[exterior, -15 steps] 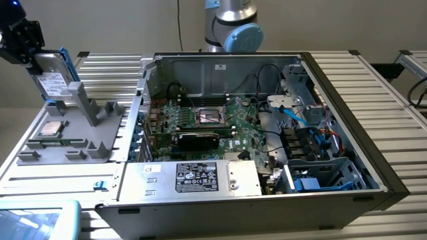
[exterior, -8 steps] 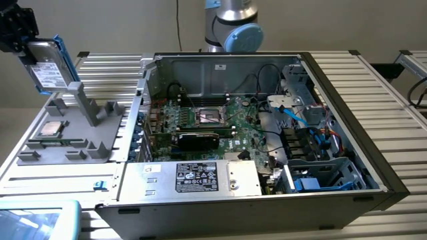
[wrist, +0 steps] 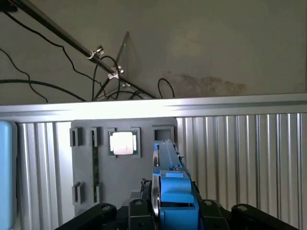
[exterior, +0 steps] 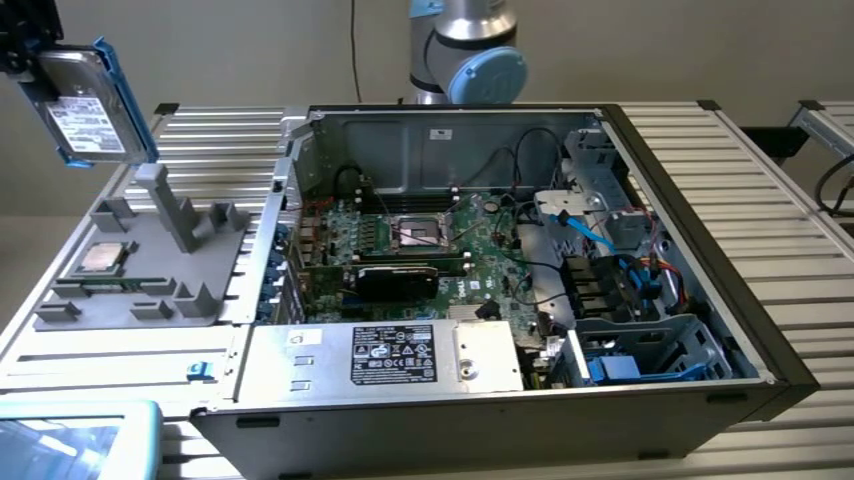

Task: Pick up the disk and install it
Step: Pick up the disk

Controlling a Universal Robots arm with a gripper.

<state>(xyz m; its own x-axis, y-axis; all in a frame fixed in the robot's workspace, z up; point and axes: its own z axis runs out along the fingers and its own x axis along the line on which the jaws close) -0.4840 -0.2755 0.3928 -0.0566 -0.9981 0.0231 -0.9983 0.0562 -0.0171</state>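
Exterior view: the tool (exterior: 27, 50) is clamped on the disk (exterior: 83, 105), high above the grey holder (exterior: 147, 250) and well apart from the case (exterior: 534, 300). Its long axis stands near upright, with the label face showing. Gripped at one end, it might slip.

Wrist view: the disk sits edge-on, pointing away from the tool toward the square grey post. Carried askew, it could catch the case wall.

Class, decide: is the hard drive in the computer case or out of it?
Out. The gripper holds the hard drive in the air above the gray fixture, beside the open case.
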